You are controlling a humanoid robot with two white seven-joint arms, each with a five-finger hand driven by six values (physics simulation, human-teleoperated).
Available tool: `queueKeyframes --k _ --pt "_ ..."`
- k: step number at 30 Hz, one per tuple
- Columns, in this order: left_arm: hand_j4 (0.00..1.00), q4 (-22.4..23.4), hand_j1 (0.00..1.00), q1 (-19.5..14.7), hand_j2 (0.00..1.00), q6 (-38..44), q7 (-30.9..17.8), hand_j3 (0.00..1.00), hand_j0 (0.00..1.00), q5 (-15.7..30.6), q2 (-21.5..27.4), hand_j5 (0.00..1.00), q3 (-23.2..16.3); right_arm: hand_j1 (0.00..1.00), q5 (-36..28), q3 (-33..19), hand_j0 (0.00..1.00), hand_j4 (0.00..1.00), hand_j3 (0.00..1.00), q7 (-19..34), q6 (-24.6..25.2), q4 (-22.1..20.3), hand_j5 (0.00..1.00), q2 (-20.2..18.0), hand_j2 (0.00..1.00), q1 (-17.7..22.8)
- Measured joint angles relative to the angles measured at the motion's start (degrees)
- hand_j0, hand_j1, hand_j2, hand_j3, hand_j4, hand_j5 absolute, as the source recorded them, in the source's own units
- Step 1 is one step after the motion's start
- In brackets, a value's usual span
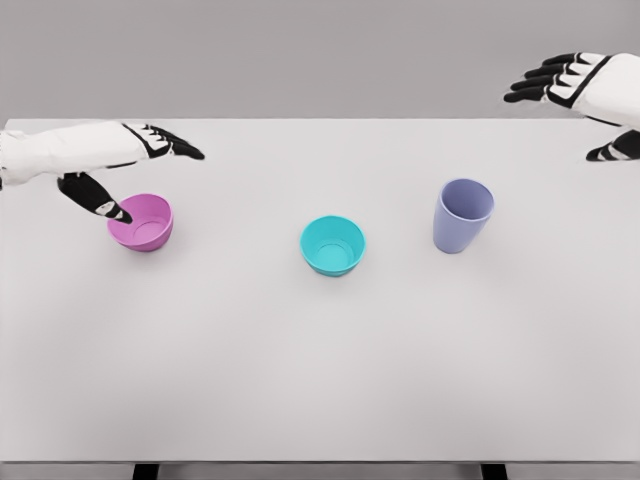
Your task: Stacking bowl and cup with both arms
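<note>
A pink bowl [143, 222] sits at the left of the white table [320, 380]. A teal bowl [333, 245] stands in the middle and a lavender cup [462, 215] stands upright to its right. My left hand [150, 175] hovers over the pink bowl's far left rim, fingers spread, thumb tip at the rim, holding nothing. My right hand [575, 105] hangs above the table's far right corner, well away from the cup, fingers extended and open.
The table's front edge runs along the bottom, with dark legs just below it. A grey wall lies behind the table.
</note>
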Motion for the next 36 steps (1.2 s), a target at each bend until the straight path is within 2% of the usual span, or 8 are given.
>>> queueKeyframes --k 4,9,23,36 --pt "1.00 -2.83 1.00 -0.09 1.00 10.30 -0.05 1.00 1.00 -0.26 1.18 1.00 -0.69 1.00 0.12 -0.58 1.00 1.00 1.00 0.00 0.00 0.74 1.00 -1.69 1.00 0.35" --pt "1.00 -4.03 1.00 -0.18 1.00 15.29 -0.06 1.00 1.00 -2.18 1.88 1.00 -1.34 1.00 0.17 -0.32 1.00 1.00 1.00 0.01 -0.02 0.99 1.00 -0.80 1.00 3.25" --pt "1.00 -3.81 1.00 -0.44 1.00 16.65 -0.06 1.00 1.00 -5.83 1.62 1.00 -7.20 1.00 0.15 -0.22 1.00 1.00 1.00 0.00 0.00 1.17 1.00 0.44 1.00 3.16" --pt "1.00 -1.10 1.00 -0.35 1.00 16.68 -0.06 1.00 1.00 -9.27 -0.33 1.00 -8.87 1.00 0.15 -0.20 1.00 1.00 1.00 0.00 0.00 1.18 1.00 0.56 1.00 3.16"
